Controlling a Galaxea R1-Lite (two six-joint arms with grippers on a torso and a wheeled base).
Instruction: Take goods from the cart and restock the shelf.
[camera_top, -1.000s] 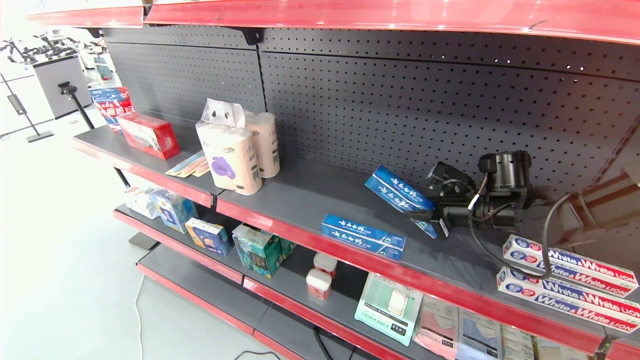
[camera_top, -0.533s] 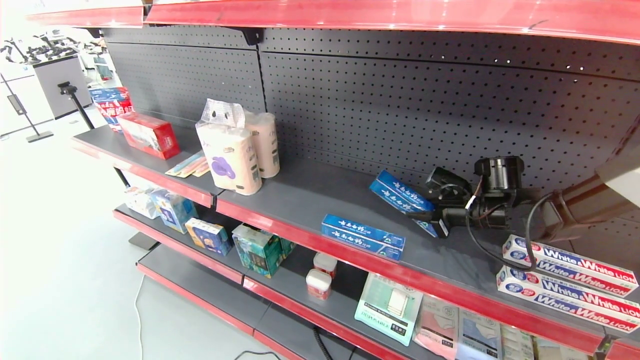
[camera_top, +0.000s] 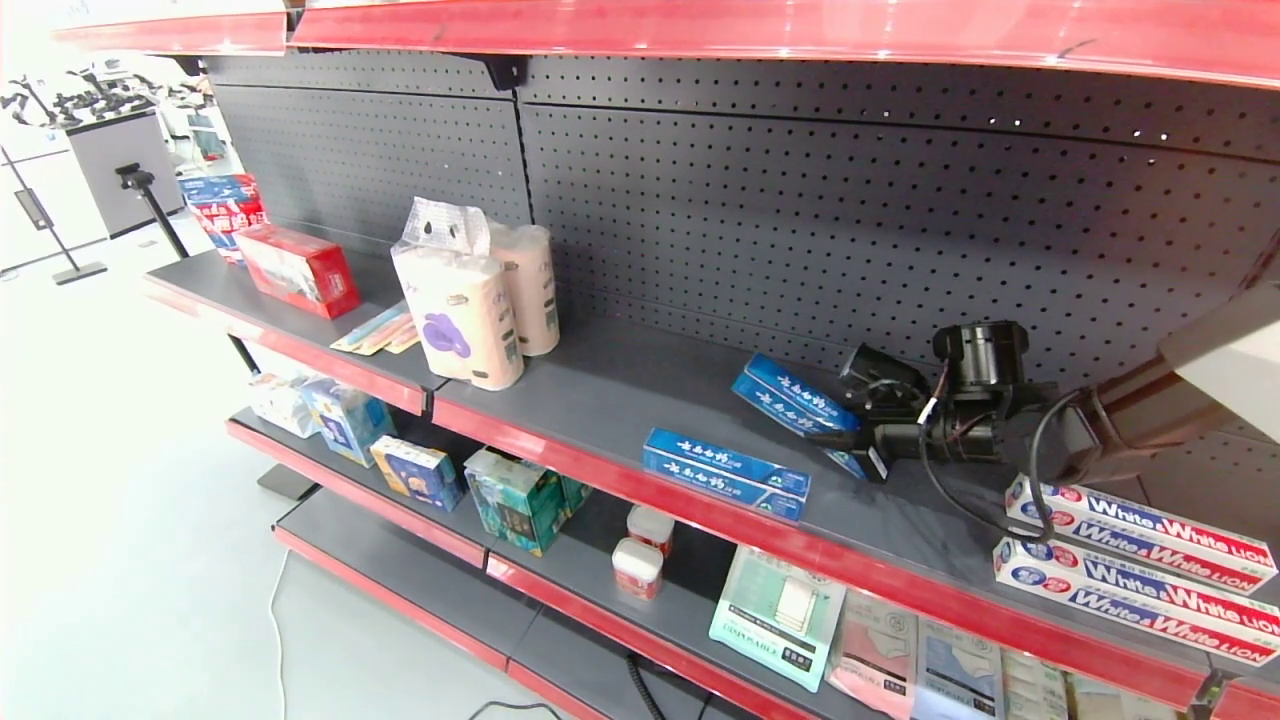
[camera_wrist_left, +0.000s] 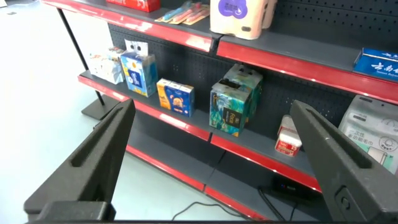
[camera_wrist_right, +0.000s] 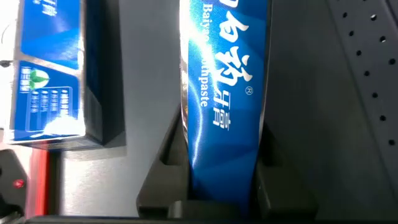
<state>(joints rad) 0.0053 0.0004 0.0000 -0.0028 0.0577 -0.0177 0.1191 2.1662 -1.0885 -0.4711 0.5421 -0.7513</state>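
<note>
The right gripper (camera_top: 852, 442) has sunk a little since a second ago, and the box (camera_top: 795, 398) it pinches by one end now tilts less, low over the shelf (camera_top: 620, 385). The box's long axis runs out from the gripper toward ten o'clock. A twin box (camera_top: 725, 472) lies at seven o'clock, by the front lip. Both carry white lettering on blue, which I leave unread. The left gripper (camera_wrist_left: 211, 112) hangs spread, holding nothing.
</note>
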